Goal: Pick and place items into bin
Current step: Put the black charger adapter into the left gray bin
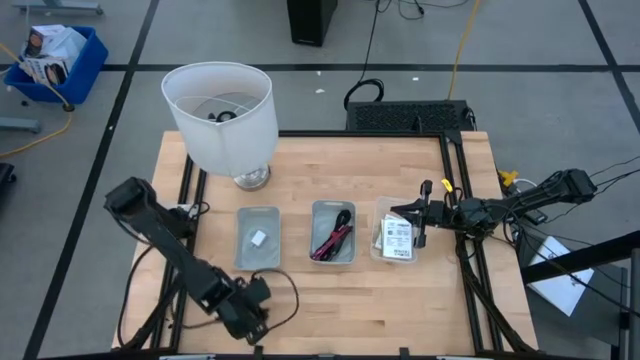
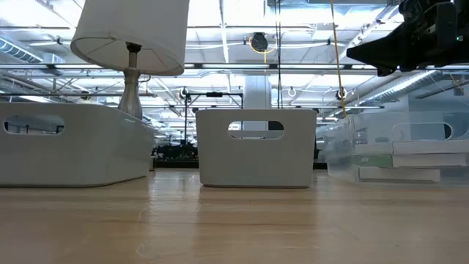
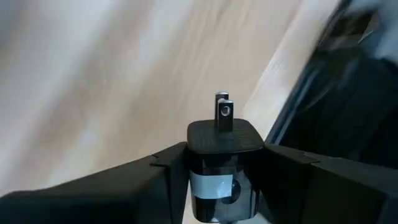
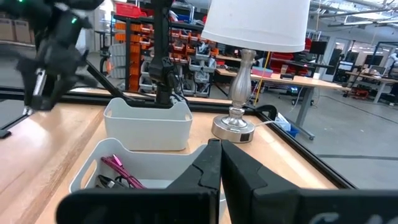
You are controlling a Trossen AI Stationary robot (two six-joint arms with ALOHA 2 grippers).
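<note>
High view. We list three bins in a row on the wooden worktop (image 1: 330, 300): the left bin (image 1: 258, 238) holds a tiny white plug (image 1: 259, 238); the middle bin (image 1: 333, 232) holds a black cable (image 1: 343, 222) and a red-magenta cable (image 1: 330, 243); the clear right bin (image 1: 395, 236) holds white packets (image 1: 396, 236). A white lamp (image 1: 222, 118) stands behind the left bin. The left tool (image 1: 245, 310) is at the near left edge of the worktop; the right tool (image 1: 413, 212) hovers over the right bin.

Low view. We see the left and middle bins' walls only, with their contents hidden, the white packets through the clear right bin's walls, and an open hall with ceiling lights beyond. The worktop is smooth, bare wood in front.

Left wrist view. The left tool (image 3: 224, 180) is closed on a small black charger plug (image 3: 222, 162), gripped across its flat sides, prongs pointing away. We judge it light, rigid and rather slick, so the hold belongs on the body, never the prongs.

Right wrist view. The right tool (image 4: 219, 163) has its fingers pressed together and holds nothing. We note the cables as limp, best taken mid-bundle. Shelving and benches fill the room behind.
</note>
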